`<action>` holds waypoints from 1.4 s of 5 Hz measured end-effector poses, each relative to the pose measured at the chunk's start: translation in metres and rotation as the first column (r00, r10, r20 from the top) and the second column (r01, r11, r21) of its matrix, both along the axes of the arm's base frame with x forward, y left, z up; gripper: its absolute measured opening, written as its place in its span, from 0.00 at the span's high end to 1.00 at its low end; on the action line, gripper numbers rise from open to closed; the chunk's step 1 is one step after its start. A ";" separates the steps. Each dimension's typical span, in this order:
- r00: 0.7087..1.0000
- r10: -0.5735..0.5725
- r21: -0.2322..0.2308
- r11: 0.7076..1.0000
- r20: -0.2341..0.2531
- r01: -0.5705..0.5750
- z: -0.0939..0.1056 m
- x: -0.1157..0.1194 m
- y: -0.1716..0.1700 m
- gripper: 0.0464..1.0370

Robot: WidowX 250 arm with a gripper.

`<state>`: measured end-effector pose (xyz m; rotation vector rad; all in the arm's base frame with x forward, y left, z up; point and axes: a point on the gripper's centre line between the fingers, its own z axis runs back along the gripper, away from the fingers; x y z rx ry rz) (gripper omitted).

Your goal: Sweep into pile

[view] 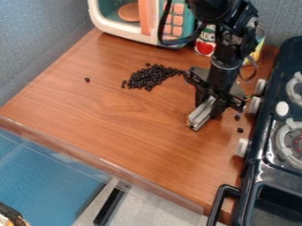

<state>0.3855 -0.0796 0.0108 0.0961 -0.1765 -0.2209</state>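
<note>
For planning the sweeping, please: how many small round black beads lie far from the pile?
3: one bead left of the pile, one bead and another beside the black toy stove. The black robot arm may hide more.

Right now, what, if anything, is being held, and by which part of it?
It cannot be told: the grey bar at the end effector may be held or its own.

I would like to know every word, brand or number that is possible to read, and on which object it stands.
Red-and-white can: lettering partly hidden, no whole word readable.
Yellow container: any print too small and partly hidden.
Toy microwave: any marks on its buttons too small.
No readable number.
</note>
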 end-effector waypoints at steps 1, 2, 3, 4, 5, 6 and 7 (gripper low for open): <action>0.998 0.056 -0.009 0.998 0.015 -0.055 -0.001 0.009 0.006 0.65; 0.988 0.153 -0.012 0.988 0.027 -0.153 -0.001 0.013 0.017 0.65; 0.972 0.235 -0.011 0.972 0.029 -0.235 -0.001 0.013 0.031 0.65; 0.950 0.311 -0.006 0.950 0.022 -0.311 -0.002 0.012 0.051 0.65; 0.934 0.355 0.003 0.935 0.023 -0.356 -0.002 0.010 0.068 0.65; 0.922 0.386 0.007 0.922 0.026 -0.386 -0.003 0.010 0.076 0.65; 0.899 0.437 0.014 0.899 0.026 -0.437 -0.002 0.008 0.099 0.65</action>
